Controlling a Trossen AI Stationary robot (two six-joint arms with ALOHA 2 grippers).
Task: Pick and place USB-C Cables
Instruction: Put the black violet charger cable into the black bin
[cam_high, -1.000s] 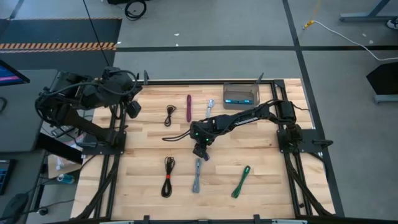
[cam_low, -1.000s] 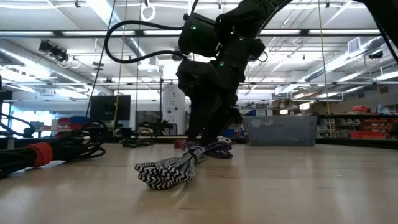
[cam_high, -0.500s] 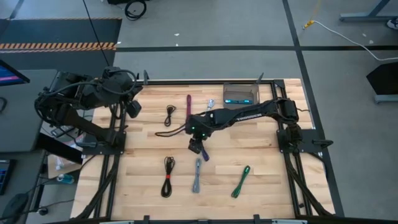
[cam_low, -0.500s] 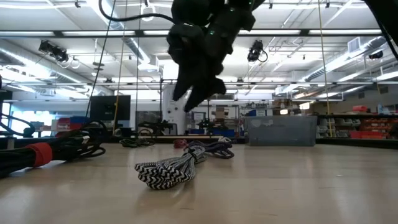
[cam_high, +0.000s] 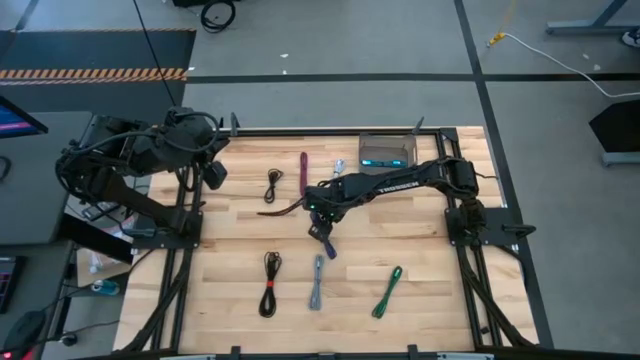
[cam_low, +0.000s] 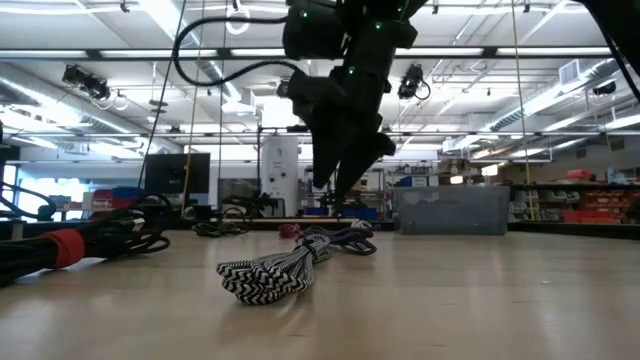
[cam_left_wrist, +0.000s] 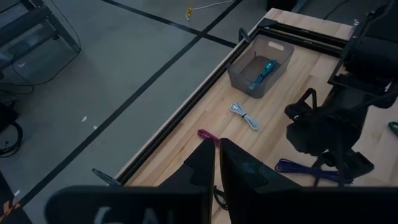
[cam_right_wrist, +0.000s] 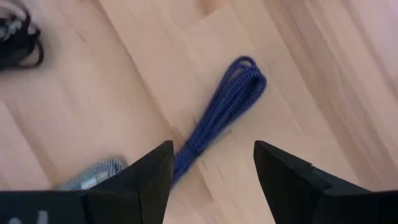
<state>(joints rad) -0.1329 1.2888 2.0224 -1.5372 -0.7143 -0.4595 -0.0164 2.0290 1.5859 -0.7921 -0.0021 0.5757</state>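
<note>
The right gripper (cam_right_wrist: 211, 171) hangs spread above a purple cable (cam_right_wrist: 219, 116) on the wooden table (cam_right_wrist: 124, 93).

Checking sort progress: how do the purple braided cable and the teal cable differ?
The purple braided cable lies on the bare wooden table below the open right gripper; the teal cable lies inside the translucent grey bin. Purple sits mid-table; teal near the table's edge. Both are short bundled cables, ungripped. Left gripper waits off to the side.

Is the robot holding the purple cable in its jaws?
No, the right gripper is open and empty, and the purple cable lies flat on the table beneath it.
</note>
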